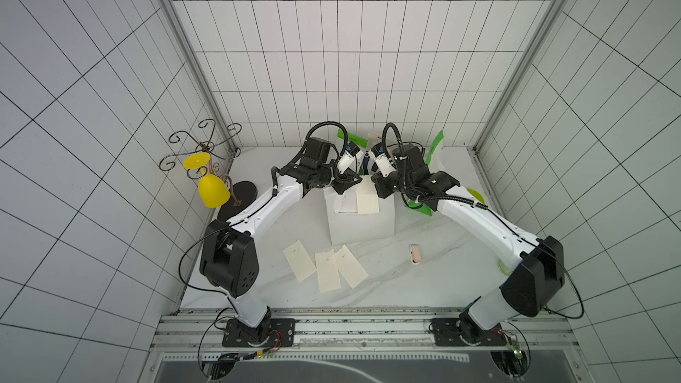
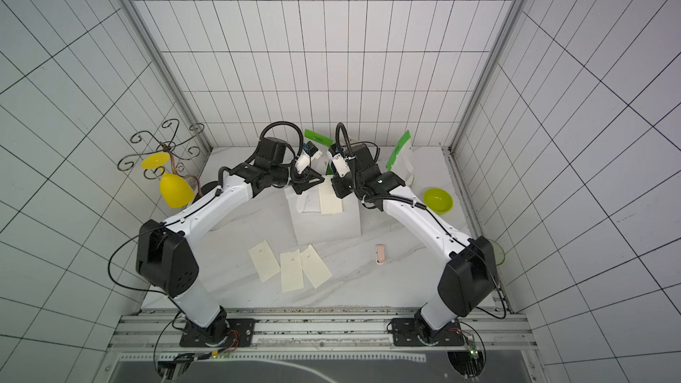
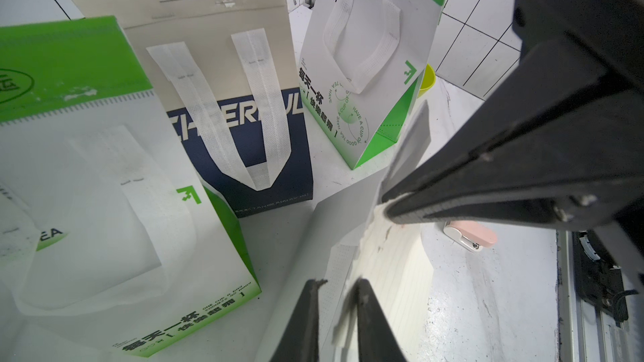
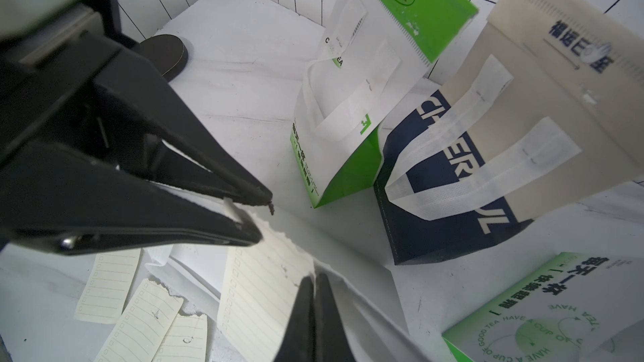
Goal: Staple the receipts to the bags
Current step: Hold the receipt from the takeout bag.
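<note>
A plain white bag [image 1: 361, 226] stands mid-table with a cream receipt [image 1: 367, 198] hanging down its front. My left gripper [image 3: 339, 283] is closing on the bag's top edge, with white paper between its fingers. Next to it, my right gripper [image 4: 315, 278] is shut, pinching the receipt's top [image 4: 258, 294] against the same edge. Three loose receipts [image 1: 327, 270] lie on the table in front. Behind the white bag stand a navy bag [image 3: 244, 127] and two white-and-green bags [image 3: 87, 186] [image 3: 366, 74], mostly hidden by my arms in both top views.
A pink stapler [image 1: 415, 254] lies on the table to the right of the white bag. A lime bowl [image 2: 437, 200] sits at the right, behind my right arm. A wire stand holding a yellow cup [image 1: 212, 189] fills the back left corner.
</note>
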### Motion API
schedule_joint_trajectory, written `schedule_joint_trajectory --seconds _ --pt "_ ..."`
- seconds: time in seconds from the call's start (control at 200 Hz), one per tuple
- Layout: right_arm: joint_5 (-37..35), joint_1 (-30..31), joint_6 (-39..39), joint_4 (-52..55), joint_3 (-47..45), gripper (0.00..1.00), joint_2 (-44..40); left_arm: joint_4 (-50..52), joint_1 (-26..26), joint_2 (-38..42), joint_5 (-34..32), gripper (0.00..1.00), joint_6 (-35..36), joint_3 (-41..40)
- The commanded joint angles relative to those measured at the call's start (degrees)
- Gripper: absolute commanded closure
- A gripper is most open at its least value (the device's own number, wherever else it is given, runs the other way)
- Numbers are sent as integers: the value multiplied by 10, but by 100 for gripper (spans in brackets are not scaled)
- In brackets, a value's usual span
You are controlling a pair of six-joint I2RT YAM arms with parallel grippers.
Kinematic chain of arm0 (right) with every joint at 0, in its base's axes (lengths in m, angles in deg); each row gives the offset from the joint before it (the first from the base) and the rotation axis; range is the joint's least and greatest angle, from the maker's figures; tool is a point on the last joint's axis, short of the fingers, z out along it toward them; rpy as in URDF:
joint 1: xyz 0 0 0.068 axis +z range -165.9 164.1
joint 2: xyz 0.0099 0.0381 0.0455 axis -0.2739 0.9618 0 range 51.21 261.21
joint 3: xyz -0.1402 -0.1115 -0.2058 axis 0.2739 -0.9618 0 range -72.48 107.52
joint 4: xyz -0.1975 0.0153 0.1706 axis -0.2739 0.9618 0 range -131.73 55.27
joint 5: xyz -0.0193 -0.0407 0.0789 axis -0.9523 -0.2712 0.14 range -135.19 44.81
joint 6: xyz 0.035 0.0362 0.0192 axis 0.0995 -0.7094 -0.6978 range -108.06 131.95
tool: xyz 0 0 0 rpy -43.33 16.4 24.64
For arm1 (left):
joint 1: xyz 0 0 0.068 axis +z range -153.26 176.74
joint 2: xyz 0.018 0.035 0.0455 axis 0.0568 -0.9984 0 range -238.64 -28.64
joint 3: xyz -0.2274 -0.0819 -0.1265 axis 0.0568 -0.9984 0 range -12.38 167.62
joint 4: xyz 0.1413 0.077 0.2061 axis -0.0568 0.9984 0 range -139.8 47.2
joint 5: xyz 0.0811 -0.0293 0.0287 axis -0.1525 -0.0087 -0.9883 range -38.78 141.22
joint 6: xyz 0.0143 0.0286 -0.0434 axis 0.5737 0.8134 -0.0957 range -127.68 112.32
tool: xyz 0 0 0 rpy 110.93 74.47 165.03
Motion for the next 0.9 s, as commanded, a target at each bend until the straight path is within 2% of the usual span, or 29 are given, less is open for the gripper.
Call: schedule_joint_trajectory --seconds 0.0,0.13,0.18,0.235,0.32,0.42,0.63,0.775,0.895 --pt "-17 4 11 0 50 100 5 6 -4 -11 -7 87 15 13" --pt "-22 3 6 -13 41 94 -2 -1 -10 -5 -20 100 17 8" --pt "-24 4 2 -16 39 90 -5 -5 -12 -2 -27 100 17 4" --pt "-27 4 -4 -17 38 81 -10 -10 -13 2 -32 100 15 1" --pt "-30 3 -18 -39 20 60 -31 -16 -14 6 -40 100 12 -4" --pt "-42 -4 -46 -63 -13 48 -67 -20 -18 12 -52 100 10 -7" --pt "-67 -43 -167 -132 -163 41 -191 -30 -24 17 -72 100 -1 -13" --pt "-88 -53 -236 -97 -265 38 -271 -33 -33 22 -83 100 1 -17" --pt "-74 -67 -280 -37 -336 36 -314 -35 -36 24 -83 100 3 -20"
